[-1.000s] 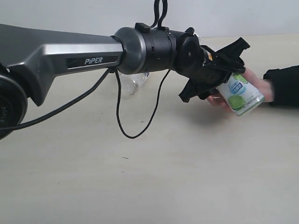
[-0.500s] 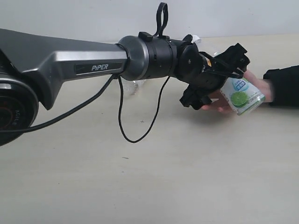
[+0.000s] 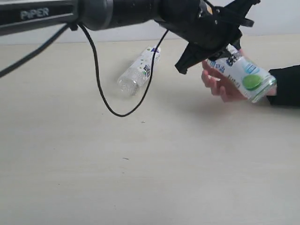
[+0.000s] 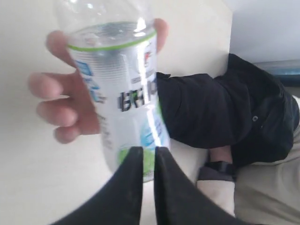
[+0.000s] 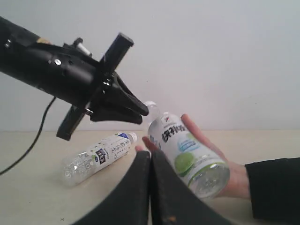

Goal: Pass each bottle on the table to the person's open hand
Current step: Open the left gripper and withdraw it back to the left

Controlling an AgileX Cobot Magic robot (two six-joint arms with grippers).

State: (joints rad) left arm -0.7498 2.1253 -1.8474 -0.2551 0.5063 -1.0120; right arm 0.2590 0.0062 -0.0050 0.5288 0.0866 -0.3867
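Observation:
A white bottle with green fruit lies slanted in the person's open hand, palm up at the right of the table. My left gripper hovers just above the bottle's cap end, jaws nearly together with nothing between them. In the left wrist view its tips stand in front of the bottle and the hand. A slim white bottle lies on its side farther back. My right gripper is shut and empty, facing the held bottle and the slim bottle.
The person's black sleeve rests on the table's right edge. A black cable hangs in a loop from the left arm above the table's middle. A pale wall stands behind the table.
My left gripper lifted up from the fruit bottle in the hand and nearly closed. The hand holds the bottle alone. The raised arm uncovers the slim bottle.

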